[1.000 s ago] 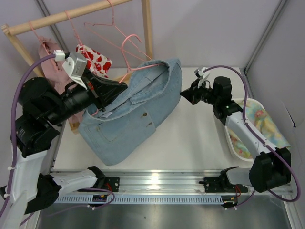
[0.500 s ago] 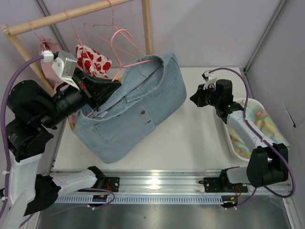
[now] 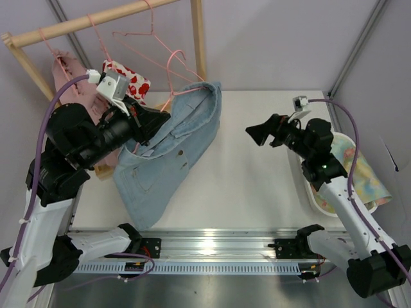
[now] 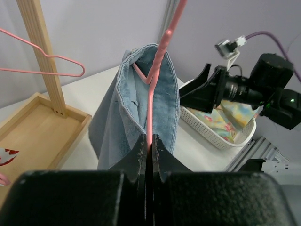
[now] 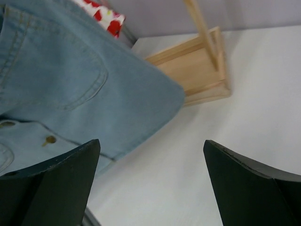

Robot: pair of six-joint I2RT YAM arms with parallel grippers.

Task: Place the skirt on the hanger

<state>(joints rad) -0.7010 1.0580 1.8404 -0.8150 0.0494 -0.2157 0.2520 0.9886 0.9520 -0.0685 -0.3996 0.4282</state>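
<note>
The light blue denim skirt hangs off the pink wire hanger, its hem resting on the table. My left gripper is shut on the hanger's wire, and the skirt's waistband loops around the hanger just beyond it. In the left wrist view the pink hanger runs up from between the jaws of the left gripper, through the skirt. My right gripper is open and empty, apart from the skirt, to its right. In the right wrist view the right gripper faces the skirt across bare table.
A wooden clothes rack stands at the back left with more pink hangers, a pale pink dress and a white garment with red hearts. Its tray base lies beside the skirt. A white basket of colourful cloth sits at the right.
My right gripper has opened, let go of the skirt's waistband and drawn back to the right. The skirt has swung left and now hangs narrower from the hanger in my left gripper.
</note>
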